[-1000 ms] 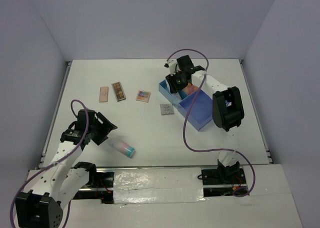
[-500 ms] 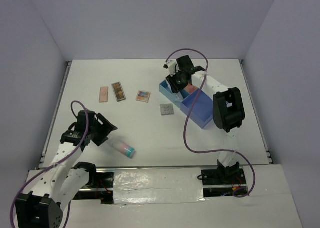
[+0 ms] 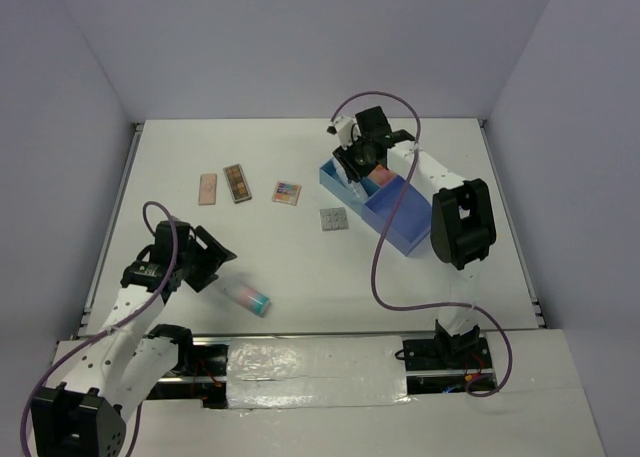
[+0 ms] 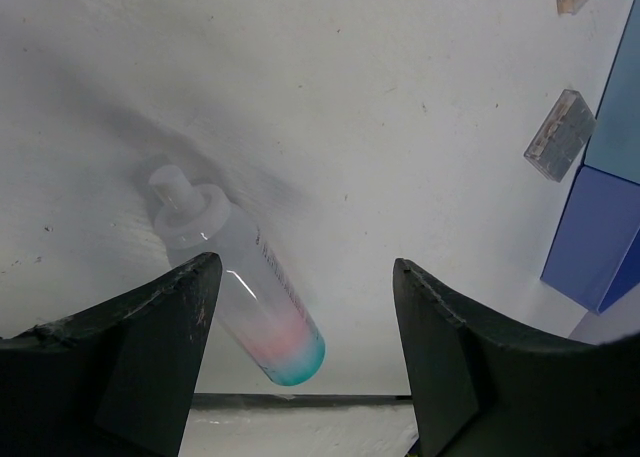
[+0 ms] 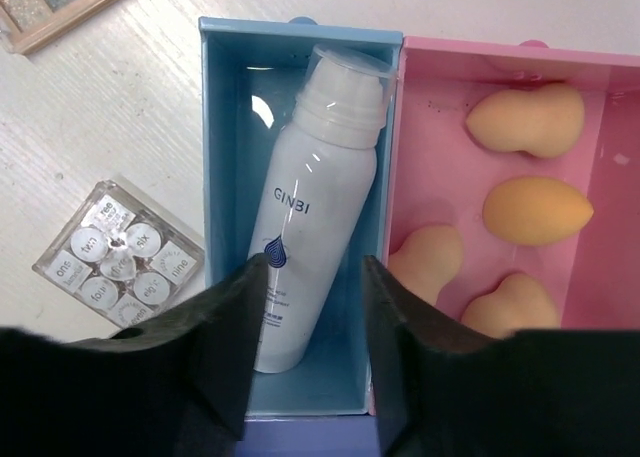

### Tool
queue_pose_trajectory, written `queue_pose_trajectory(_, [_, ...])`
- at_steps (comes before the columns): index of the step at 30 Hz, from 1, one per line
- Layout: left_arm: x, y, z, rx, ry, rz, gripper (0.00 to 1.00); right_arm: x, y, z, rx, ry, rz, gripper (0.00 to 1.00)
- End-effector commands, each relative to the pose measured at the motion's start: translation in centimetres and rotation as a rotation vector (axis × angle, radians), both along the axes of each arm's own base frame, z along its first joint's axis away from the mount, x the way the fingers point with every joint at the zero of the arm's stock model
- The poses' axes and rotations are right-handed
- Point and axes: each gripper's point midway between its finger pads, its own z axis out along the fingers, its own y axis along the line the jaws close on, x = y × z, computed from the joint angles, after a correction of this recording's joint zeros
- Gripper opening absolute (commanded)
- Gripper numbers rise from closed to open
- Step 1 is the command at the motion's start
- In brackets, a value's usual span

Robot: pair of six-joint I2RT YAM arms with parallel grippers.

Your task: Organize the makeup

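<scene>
The pinkish teal-capped tube [image 4: 245,292] [image 3: 247,296] lies on the table near the front left. My left gripper [image 4: 303,267] [image 3: 212,273] hovers open over it, the tube close to the left finger. My right gripper [image 5: 312,265] [image 3: 352,165] is open above the tray's light blue compartment, where the white bottle [image 5: 315,197] lies slanted. Several tan sponges [image 5: 537,209] fill the pink compartment. On the table lie the grey palette [image 3: 333,219] [image 5: 120,257], the multicoloured palette [image 3: 287,192], the brown palette [image 3: 237,183] and the peach palette [image 3: 207,188].
The pink-and-blue tray [image 3: 405,247] [image 5: 300,27] stands right of centre, its dark blue compartment nearest the right arm's elbow. Grey walls close the table on three sides. A purple cable loops from each arm.
The right arm has shifted slightly over the tray, and its jaws are about as wide open as before. The left arm and the tube have not moved.
</scene>
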Motion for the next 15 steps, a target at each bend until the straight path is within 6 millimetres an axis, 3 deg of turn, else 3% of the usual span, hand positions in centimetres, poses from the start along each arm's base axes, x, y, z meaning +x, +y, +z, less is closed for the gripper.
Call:
queue_pose_trajectory(1, [0.3,-0.1,0.5,-0.008,-0.021,-0.011,0.82,-0.1,0.7,2.1,0.012,-0.049,0.025,0.53])
queue_pose_trajectory(5, [-0.3,0.0,0.5,-0.002,0.007,-0.009,0.83,-0.9,1.6,4.0,0.074,-0.047,0.051,0.61])
queue_pose_trajectory(8, [-0.8,0.1,0.5,0.007,0.038,-0.013,0.83,-2.4,2.7,8.1,0.136,-0.101,0.124,0.72])
queue_pose_trajectory(11, [-1.5,0.1,0.2,0.015,0.090,-0.025,0.83,-4.8,4.6,10.9,0.204,-0.130,0.234,0.87])
queue_pose_trajectory(13, [-2.0,0.1,-0.1,0.019,0.124,-0.037,0.83,-7.3,6.4,11.3,0.275,-0.086,0.324,1.00])
queue_pose_trajectory(15, [-2.2,0.0,-0.1,0.019,0.142,-0.042,0.82,-9.6,8.0,10.8,0.294,-0.041,0.384,1.00])
